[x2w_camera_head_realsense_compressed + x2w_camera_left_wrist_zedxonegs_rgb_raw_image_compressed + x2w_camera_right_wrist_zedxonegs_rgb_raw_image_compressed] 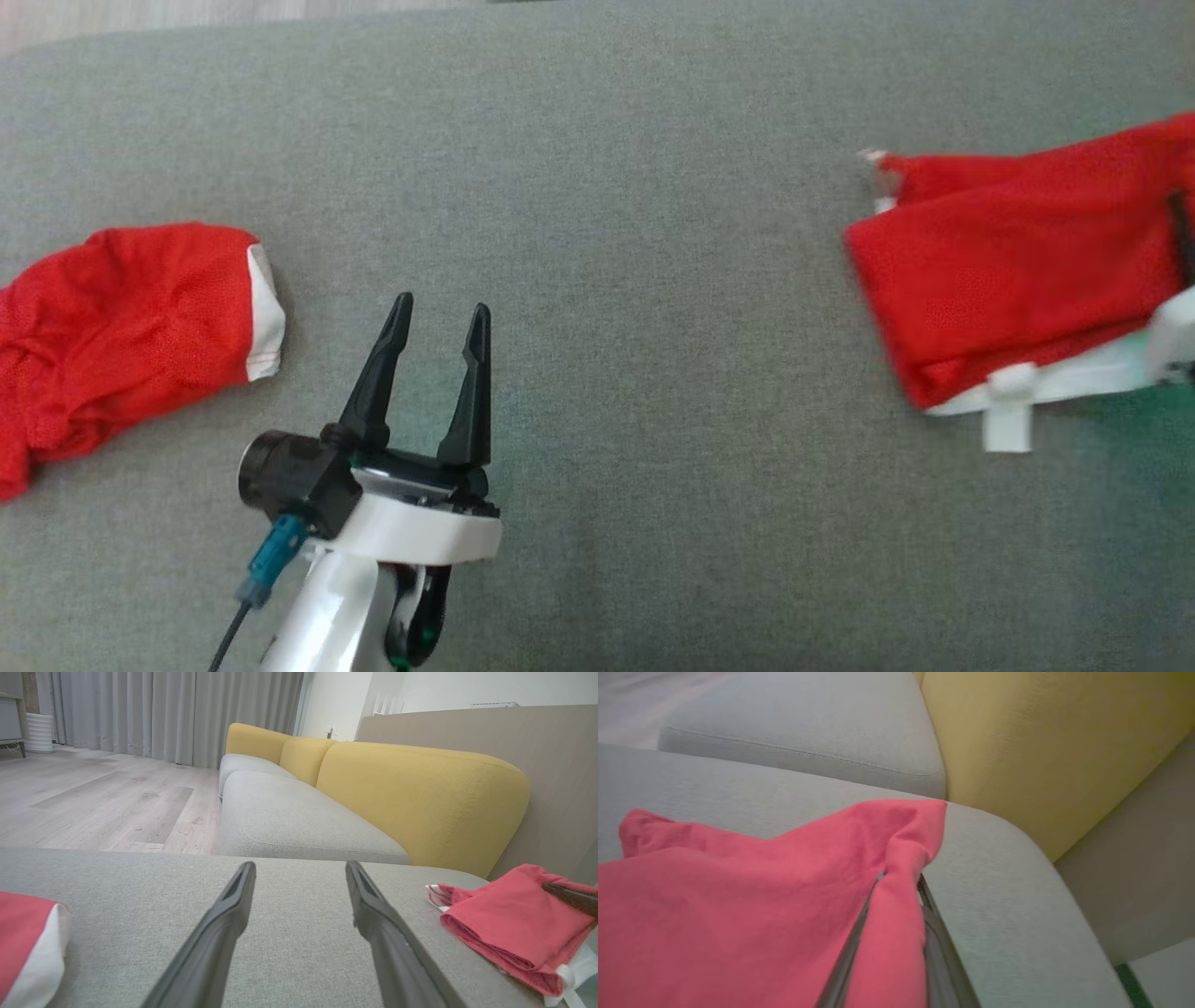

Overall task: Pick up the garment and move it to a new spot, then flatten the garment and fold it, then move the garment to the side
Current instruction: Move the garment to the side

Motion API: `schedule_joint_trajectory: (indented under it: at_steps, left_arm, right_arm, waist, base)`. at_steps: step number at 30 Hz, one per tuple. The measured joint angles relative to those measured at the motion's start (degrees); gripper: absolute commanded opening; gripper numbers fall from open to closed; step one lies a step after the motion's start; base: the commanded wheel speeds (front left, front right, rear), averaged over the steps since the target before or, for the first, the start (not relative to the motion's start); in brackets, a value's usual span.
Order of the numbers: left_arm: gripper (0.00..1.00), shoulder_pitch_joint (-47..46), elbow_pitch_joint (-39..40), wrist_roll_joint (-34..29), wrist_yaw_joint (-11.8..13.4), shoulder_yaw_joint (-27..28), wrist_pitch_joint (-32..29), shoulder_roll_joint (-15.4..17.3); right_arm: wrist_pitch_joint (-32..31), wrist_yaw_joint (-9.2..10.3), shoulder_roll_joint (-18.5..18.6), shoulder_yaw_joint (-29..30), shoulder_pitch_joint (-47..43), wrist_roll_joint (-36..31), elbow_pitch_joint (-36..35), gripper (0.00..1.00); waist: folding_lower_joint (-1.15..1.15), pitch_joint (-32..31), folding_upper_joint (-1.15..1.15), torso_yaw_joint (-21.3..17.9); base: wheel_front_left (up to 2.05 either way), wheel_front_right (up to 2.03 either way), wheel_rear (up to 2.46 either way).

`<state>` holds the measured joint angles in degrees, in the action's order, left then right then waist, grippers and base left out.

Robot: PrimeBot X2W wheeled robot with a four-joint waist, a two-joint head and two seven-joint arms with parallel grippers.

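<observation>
A folded red garment (1008,271) with white trim lies on the grey cushion (607,233) at the far right. My right gripper (1181,238) is at its right edge. In the right wrist view the right gripper (901,882) is shut on a bunched fold of the red garment (738,905). My left gripper (439,322) stands open over bare cushion at the lower left, with nothing between its fingers. In the left wrist view the folded garment (509,914) lies off to the right of the left gripper (299,865).
A second red garment (121,327) with a white cuff lies crumpled at the cushion's left edge. Beyond the cushion stand a sofa with a yellow backrest (411,793) and grey seat (289,816), and there is wooden floor (93,802).
</observation>
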<state>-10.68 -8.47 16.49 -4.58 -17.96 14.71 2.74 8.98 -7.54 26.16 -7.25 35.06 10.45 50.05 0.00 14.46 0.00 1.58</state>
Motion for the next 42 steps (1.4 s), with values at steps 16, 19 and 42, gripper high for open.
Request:
schedule_joint_trajectory:
  at_steps: [16, 19, 42]
  left_arm:
    - [1.0, -2.2, 0.1, -0.5, -0.5, -0.1, 0.0, 0.0]
    - [1.0, -2.4, 0.1, -0.5, -0.5, -0.1, 0.0, 0.0]
    - [1.0, -2.6, -0.4, -0.3, -0.5, 1.3, 0.0, 0.0]
  right_arm:
    - [1.2, 0.0, 10.7, 9.8, 6.9, -6.2, 11.5, 0.0]
    - [1.7, 0.0, 10.8, 11.5, 8.0, -7.7, 12.8, 0.0]
    - [5.0, 0.0, 3.7, 17.9, 10.1, -13.4, 10.3, 1.0]
  waist:
    - [0.0, 3.7, 0.0, 1.6]
    - [0.0, 4.0, 0.0, 1.7]
    - [-0.01, -1.1, 0.0, 0.5]
  base:
    - [0.0, 0.0, 0.0]
    - [0.0, 0.0, 0.0]
    - [0.0, 0.0, 0.0]
